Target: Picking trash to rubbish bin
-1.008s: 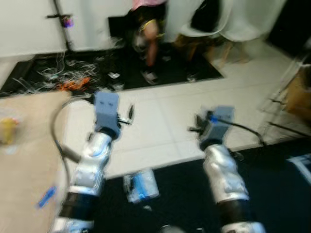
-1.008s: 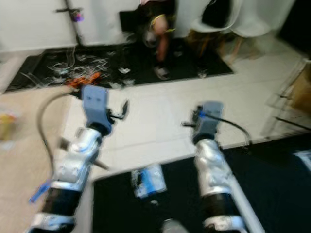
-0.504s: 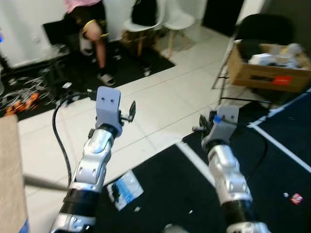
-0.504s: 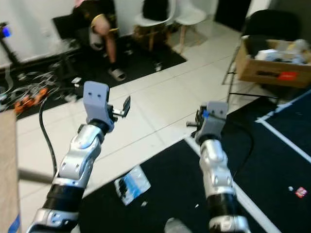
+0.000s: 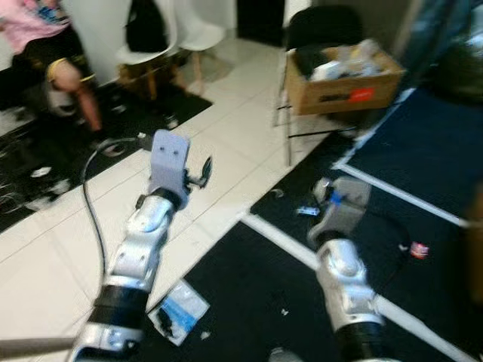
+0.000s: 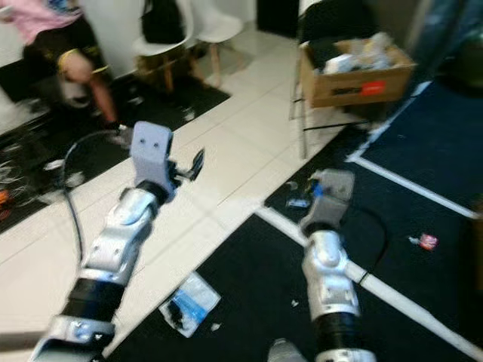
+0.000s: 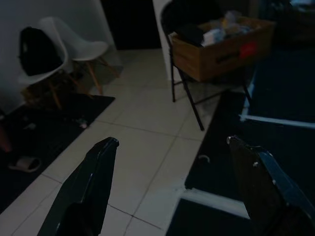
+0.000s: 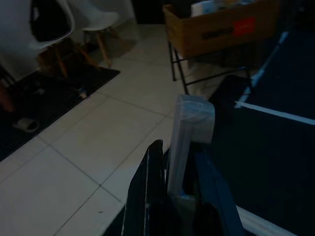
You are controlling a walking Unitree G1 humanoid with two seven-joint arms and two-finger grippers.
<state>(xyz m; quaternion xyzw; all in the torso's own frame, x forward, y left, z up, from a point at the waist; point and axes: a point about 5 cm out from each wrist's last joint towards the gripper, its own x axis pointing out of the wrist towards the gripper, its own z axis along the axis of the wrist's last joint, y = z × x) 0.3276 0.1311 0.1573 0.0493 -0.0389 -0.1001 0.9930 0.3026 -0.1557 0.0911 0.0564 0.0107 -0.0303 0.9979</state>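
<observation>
Midway: right end effector (image 8: 170, 167) clamped on clear plastic strip (image 8: 189, 132); left end effector (image 7: 172, 182) apart, empty. Blue wrapper (image 5: 177, 311) lower left, red scrap (image 5: 419, 250) right, both uncollected; bin unseen.

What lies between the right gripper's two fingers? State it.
A clear plastic piece, clamped between the right gripper's fingers; the right wrist view shows it.

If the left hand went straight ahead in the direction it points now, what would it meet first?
Judging by its wrist view, the open left hand points over the white tiled floor toward the folding chair carrying a cardboard box. The way looks free up to the chair legs, though depth is unclear.
</observation>
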